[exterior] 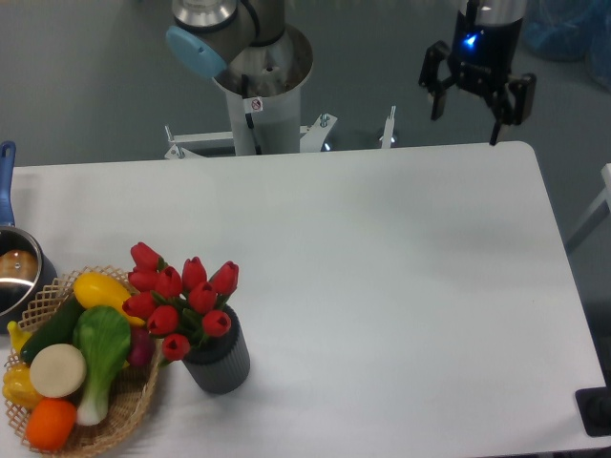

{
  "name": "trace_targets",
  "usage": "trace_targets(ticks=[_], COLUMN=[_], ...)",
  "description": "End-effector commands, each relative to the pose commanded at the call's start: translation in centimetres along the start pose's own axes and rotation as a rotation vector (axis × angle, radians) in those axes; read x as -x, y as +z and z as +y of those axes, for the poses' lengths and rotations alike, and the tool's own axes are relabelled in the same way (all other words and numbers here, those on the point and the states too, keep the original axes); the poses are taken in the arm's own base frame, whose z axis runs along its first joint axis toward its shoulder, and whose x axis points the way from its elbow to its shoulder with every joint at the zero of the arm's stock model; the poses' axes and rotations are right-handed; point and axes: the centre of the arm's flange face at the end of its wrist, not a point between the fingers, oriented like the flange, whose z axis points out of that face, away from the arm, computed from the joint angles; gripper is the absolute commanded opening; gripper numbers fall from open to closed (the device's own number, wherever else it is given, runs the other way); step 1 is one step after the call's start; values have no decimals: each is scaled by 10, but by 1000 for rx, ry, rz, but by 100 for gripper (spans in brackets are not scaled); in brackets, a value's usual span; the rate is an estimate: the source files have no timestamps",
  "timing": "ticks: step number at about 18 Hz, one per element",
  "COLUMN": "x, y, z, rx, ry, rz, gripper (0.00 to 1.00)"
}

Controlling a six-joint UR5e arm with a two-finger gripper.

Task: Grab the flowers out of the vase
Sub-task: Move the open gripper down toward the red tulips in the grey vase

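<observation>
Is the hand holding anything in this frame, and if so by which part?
Nothing is held. The hand is open and empty above the table's far right edge, while the flowers stand in the vase near the front left.
</observation>
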Motion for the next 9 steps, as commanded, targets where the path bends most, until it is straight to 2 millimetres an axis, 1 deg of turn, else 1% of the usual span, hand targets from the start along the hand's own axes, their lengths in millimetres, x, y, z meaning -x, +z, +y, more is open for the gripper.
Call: trace_targets(ticks=[2,3,4,5,7,8,9], x=[-3,-4,-3,-2,-2,-5,-7], y=[9,15,24,29,35,47,58], z=[0,-4,-9,-13,-19,-31,-42], rx=[-46,-102,-151,-187,-235,-292,-303], ry=[-56,-79,-123,-147,-145,-134,-112], rz=[-45,-50,-27,-10,10,52,66], gripper=[100,100,100,100,100,100,100])
